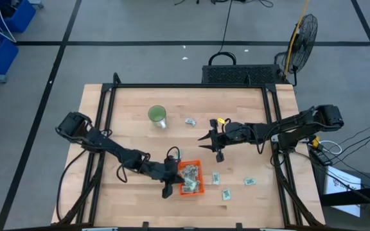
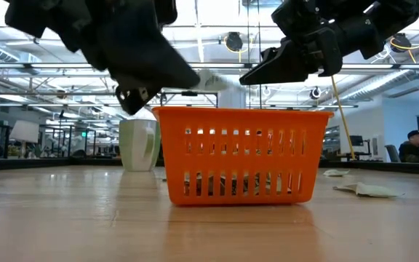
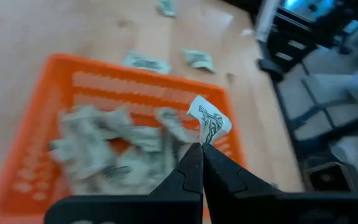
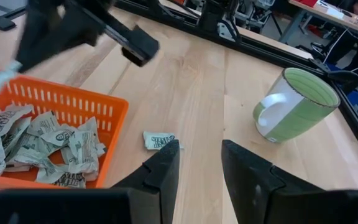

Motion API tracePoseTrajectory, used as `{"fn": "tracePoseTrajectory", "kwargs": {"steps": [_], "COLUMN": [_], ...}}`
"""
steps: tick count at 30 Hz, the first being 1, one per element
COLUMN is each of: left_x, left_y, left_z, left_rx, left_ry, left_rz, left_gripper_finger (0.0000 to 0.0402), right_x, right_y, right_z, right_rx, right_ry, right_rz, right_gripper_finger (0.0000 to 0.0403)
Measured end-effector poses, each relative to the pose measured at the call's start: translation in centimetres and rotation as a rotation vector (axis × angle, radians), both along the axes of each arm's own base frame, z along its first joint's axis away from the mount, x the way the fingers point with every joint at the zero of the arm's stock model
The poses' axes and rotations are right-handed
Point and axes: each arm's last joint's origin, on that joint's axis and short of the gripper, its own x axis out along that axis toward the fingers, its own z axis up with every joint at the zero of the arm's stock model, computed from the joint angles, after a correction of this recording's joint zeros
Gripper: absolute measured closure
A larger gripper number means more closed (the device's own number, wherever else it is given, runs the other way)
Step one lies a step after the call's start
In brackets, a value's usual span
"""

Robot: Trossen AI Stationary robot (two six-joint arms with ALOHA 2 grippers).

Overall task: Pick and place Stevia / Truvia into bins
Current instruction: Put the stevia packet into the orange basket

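The orange tray [image 1: 198,168] sits near the table's near edge and holds a heap of pale green and white sachets [image 3: 104,149]. My left gripper [image 3: 201,148] hovers just above the tray's left side [image 1: 175,172], shut on one sachet [image 3: 209,121]. In the low view that sachet [image 2: 211,80] hangs above the tray's rim [image 2: 242,111]. My right gripper [image 4: 197,165] is open and empty, raised over the table's middle [image 1: 209,144], beyond the tray's far side. A loose sachet [image 4: 161,140] lies flat on the wood ahead of it. My left gripper pinches one sachet between its two fingertips, by the sachet's lower end [image 3: 204,140]. The fingers come slanting down from the table's left. The sachet is lifted clear and sticks out beyond the fingertips, over the tray's heap.
A green and white mug [image 1: 157,115] stands on the far left part of the table. More loose sachets lie flat: one far of centre [image 1: 190,122], several right of the tray [image 1: 216,178] [image 1: 226,194] [image 1: 250,181]. Black frame rails run along the table's edges.
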Motion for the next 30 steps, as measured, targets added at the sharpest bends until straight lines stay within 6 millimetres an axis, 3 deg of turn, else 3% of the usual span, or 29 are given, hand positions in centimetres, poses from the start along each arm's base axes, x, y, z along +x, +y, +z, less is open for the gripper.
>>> {"fn": "tracePoseTrajectory", "kwargs": {"steps": [7, 17, 24, 30], "left_x": [0.3, 0.1, 0.2, 0.0], "left_y": [-0.1, 1.2, 2.0, 3.1], "left_z": [0.4, -0.6, 0.2, 2.5], "left_rx": [0.039, 0.051, 0.114, 0.154], "left_ry": [-0.021, 0.109, 0.070, -0.002], "left_rz": [-0.053, 0.006, -0.012, -0.020], "left_gripper_finger": [0.0380, 0.0372, 0.0371, 0.0371], "right_x": [0.0, 0.0, 0.0, 0.5], "right_y": [0.0, 0.0, -0.2, -2.3], "right_z": [-0.1, -0.1, -0.1, -1.1], "right_rx": [0.000, 0.000, -0.026, 0.055], "right_ry": [0.006, 0.006, 0.011, 0.029], "right_rz": [0.000, 0.000, -0.050, -0.195], "right_gripper_finger": [0.0289, 0.0289, 0.0289, 0.0289]}}
